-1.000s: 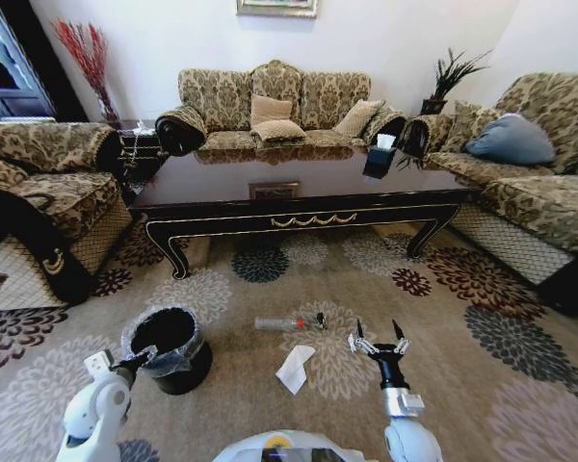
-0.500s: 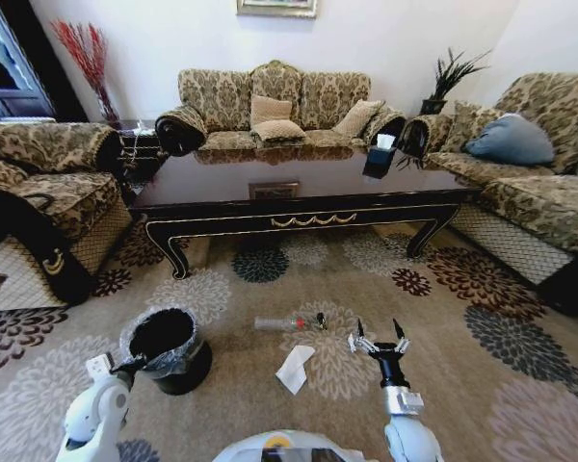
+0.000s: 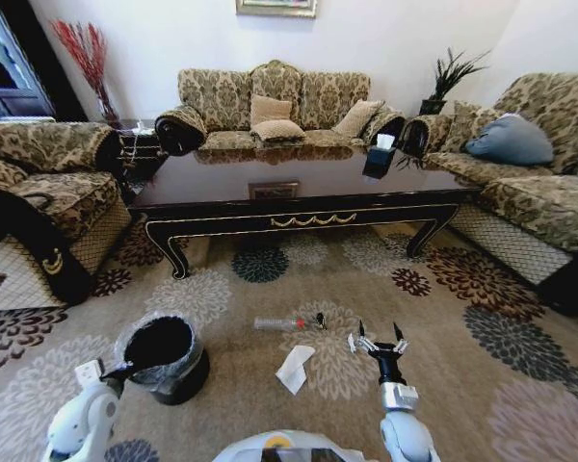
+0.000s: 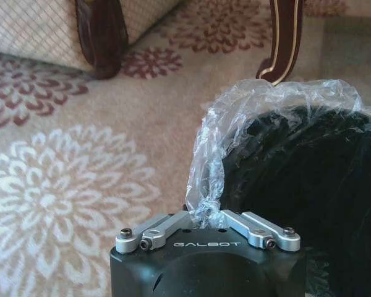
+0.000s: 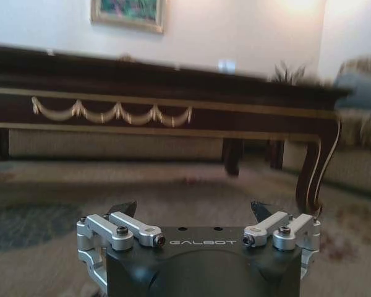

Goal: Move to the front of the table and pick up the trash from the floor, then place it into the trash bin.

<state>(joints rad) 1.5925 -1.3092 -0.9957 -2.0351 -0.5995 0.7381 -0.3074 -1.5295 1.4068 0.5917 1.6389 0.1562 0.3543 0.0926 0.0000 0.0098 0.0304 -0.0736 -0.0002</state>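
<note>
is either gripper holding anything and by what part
The left gripper is shut on the bin's plastic liner at the rim. The right gripper is open, holding nothing.

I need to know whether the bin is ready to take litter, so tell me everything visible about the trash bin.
The trash bin is small, round and black, with a crinkled translucent plastic liner folded over its rim. It stands on the floral carpet, tilted, its open mouth showing a dark inside. The left gripper is shut on the liner at the near rim. The white crumpled paper and the slim grey tube lie apart from it on the carpet.
</note>
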